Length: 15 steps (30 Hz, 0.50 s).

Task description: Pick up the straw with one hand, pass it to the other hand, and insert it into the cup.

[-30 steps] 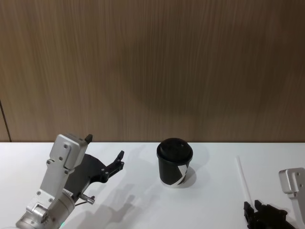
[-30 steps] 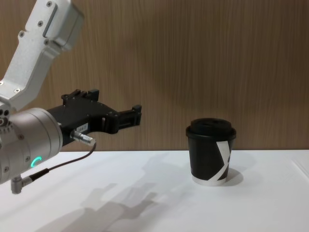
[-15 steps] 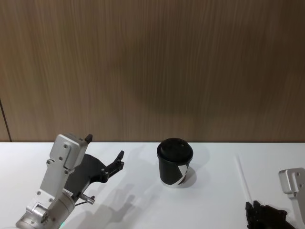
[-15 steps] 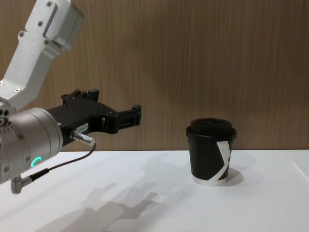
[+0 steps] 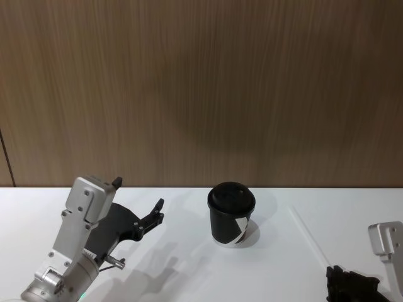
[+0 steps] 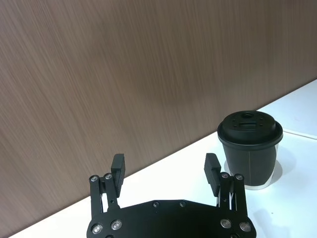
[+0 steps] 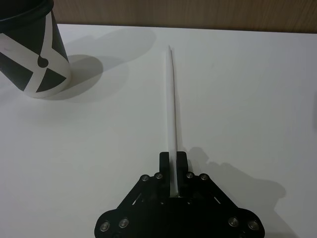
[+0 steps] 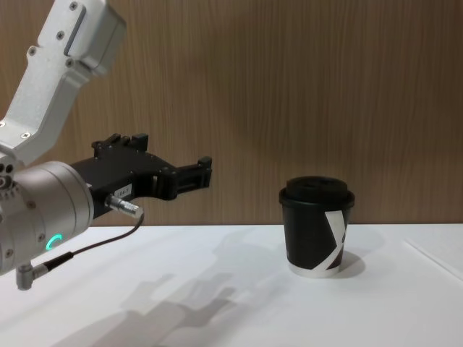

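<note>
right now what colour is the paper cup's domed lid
Black; the domed lid shows best in the left wrist view.

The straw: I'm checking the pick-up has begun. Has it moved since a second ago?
Yes. In the head view the straw, pinched by the right gripper, has swung its far tip left, closer to the cup.

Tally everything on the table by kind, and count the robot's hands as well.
cup: 1
straw: 1
hands: 2, the left hand open, the right hand shut on the straw
Total: 4
</note>
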Each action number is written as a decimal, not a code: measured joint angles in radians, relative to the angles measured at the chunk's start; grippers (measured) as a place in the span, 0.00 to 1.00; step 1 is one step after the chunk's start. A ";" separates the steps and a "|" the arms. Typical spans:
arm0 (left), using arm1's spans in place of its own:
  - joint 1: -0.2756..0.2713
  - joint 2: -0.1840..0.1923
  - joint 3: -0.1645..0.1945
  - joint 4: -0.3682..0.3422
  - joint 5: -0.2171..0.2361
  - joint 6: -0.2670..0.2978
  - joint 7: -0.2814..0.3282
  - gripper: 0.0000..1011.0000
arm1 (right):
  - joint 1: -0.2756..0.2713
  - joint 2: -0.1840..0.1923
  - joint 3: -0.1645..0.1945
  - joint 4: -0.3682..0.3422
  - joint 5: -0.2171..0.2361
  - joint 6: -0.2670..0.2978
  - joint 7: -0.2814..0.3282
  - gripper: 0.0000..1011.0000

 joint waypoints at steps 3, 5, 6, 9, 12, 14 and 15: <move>0.000 0.000 0.000 0.000 0.000 0.000 0.000 0.99 | 0.000 0.000 0.000 0.000 0.000 0.000 0.000 0.08; 0.000 0.000 0.000 0.000 0.000 0.000 0.000 0.99 | 0.000 -0.002 0.002 0.000 0.000 0.000 0.000 0.07; 0.000 0.000 0.000 0.000 0.000 0.000 0.000 0.99 | 0.000 -0.003 0.003 0.000 0.000 0.000 0.000 0.06; 0.000 0.000 0.000 0.000 0.000 0.000 0.000 0.99 | 0.000 -0.007 0.007 0.001 0.000 0.000 -0.002 0.04; 0.000 0.000 0.000 0.000 0.000 0.000 0.000 0.99 | -0.001 -0.012 0.012 0.004 0.000 -0.002 -0.006 0.03; 0.000 0.000 0.000 0.000 0.000 0.000 0.000 0.99 | -0.001 -0.015 0.016 0.007 -0.001 -0.012 -0.009 0.02; 0.000 0.000 0.000 0.000 0.000 0.000 0.000 0.99 | -0.001 -0.016 0.017 0.008 -0.002 -0.016 -0.010 0.01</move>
